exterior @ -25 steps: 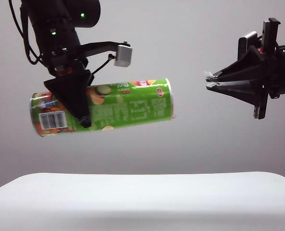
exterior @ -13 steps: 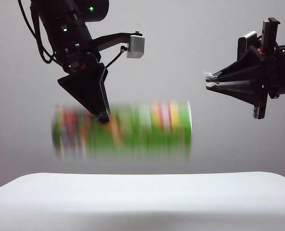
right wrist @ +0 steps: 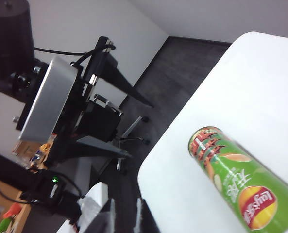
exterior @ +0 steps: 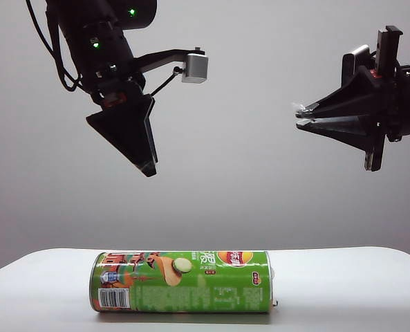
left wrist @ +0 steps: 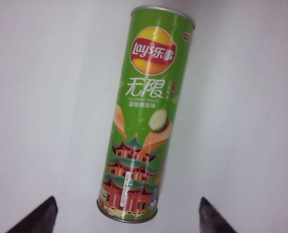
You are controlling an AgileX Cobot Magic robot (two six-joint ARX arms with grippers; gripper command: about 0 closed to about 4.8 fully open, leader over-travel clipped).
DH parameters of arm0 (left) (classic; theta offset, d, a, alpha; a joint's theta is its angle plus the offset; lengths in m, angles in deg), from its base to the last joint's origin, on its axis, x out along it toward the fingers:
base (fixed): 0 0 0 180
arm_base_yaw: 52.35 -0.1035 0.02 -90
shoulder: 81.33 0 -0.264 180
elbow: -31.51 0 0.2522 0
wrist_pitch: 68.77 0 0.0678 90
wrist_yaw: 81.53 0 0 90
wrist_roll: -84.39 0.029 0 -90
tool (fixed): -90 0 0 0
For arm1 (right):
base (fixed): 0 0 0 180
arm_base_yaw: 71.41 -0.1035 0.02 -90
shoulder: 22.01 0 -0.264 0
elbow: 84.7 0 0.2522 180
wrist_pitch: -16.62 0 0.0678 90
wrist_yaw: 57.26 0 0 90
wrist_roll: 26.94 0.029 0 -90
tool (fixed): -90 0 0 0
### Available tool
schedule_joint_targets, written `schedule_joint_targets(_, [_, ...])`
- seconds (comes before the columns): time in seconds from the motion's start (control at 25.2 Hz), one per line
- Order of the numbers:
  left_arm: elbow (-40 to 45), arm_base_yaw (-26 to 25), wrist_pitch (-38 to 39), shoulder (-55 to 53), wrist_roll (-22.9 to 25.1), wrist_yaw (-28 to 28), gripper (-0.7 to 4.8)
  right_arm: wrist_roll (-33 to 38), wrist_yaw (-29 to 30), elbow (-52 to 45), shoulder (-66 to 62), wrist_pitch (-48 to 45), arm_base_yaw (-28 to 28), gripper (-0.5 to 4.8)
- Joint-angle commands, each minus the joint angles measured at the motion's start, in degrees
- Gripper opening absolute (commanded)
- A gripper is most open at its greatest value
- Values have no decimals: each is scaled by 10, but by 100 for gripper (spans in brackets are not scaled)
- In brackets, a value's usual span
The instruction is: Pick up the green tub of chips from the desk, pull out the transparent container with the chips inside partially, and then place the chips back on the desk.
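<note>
Two arms hang above the desk (exterior: pixel 343 277), well apart from each other, and neither one touches anything. Over on the left of the exterior view, the left gripper (exterior: pixel 148 168) hangs high in the air, its dark wedge-shaped fingers pointing down and a little to the right, with a small grey box (exterior: pixel 194 68) sticking out on a bracket beside its wrist. From its own camera only the two dark fingertips (left wrist: pixel 37 218) show at the edges, set wide apart with nothing between them, so it stands spread and empty. Directly below it, the green tub of chips (exterior: pixel 182 281) lies on its side on the white desk, long axis running across the view, the barcode end toward the left and the other silver-rimmed end toward the right. Looking down from the left wrist, the can (left wrist: pixel 146 111) shows its red-yellow logo, white lettering and orange-red building artwork, lying flat on bare tabletop. No clear tray or chips show from either end as far as I can tell. Farther right and high up, the right gripper (exterior: pixel 300 115) points level toward the left, its jaws drawn nearly together; a tiny pale scrap seems caught at the tips, too small to make out.
</note>
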State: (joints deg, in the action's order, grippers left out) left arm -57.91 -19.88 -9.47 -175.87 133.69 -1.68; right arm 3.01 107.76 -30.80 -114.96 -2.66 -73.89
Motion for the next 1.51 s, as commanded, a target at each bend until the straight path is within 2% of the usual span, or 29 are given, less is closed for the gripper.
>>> schedule_joint_targets(0.04, [-1,-3,-10,2,2,0,376,-7,-24,1,2,-2,2,66])
schedule_joint_targets(0.16, [-1,-4,-24,-2,2,-2,387,-12,-31,1,2,-2,2,62])
schedule_joint_targets(0.2, [-1,-4,-29,-6,2,-4,413,-12,-31,1,2,-1,2,62])
schedule_joint_targets(0.24, [-1,-4,-39,-16,2,-4,467,-12,-31,1,2,3,3,62])
schedule_joint_targets(0.28, [-1,-4,-42,-24,2,-6,479,-12,-31,1,2,4,3,63])
schedule_joint_targets(0.48, [-1,-2,-46,-99,2,-56,479,-19,-35,1,2,20,4,63])
schedule_joint_targets(0.83, [-1,5,-141,-179,8,-21,479,-25,-35,1,2,20,4,63])
schedule_joint_targets(1.03, [-1,5,-127,-200,13,-20,479,-39,-35,1,2,36,4,63])
schedule_joint_targets(1.15, [-1,5,-125,-217,17,10,479,-63,-35,1,1,63,4,63])
schedule_joint_targets(1.51, [6,4,-130,-249,17,39,479,-65,-36,1,-2,67,4,63])
